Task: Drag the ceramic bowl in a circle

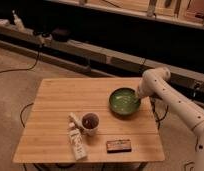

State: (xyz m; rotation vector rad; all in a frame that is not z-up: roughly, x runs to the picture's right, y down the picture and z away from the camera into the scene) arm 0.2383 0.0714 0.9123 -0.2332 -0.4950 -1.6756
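Ceramic bowl (123,102) is found on the right side of the bench (60,95), lying directly left of the end effector (139,95), which is placed at its right rim; whether it is closed on the rim cannot be told.

Single camera view: elevated, oblique, looking down across wooden table (57,112) | mid-distance, whole tabletop framed | gripper (139,95) at rim of ceramic bowl (122,103), frame right.

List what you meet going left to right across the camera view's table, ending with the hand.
White bottle, white mug, ceramic bowl, hand at the bowl's right rim. Dark box omitted: overlaps bowl.
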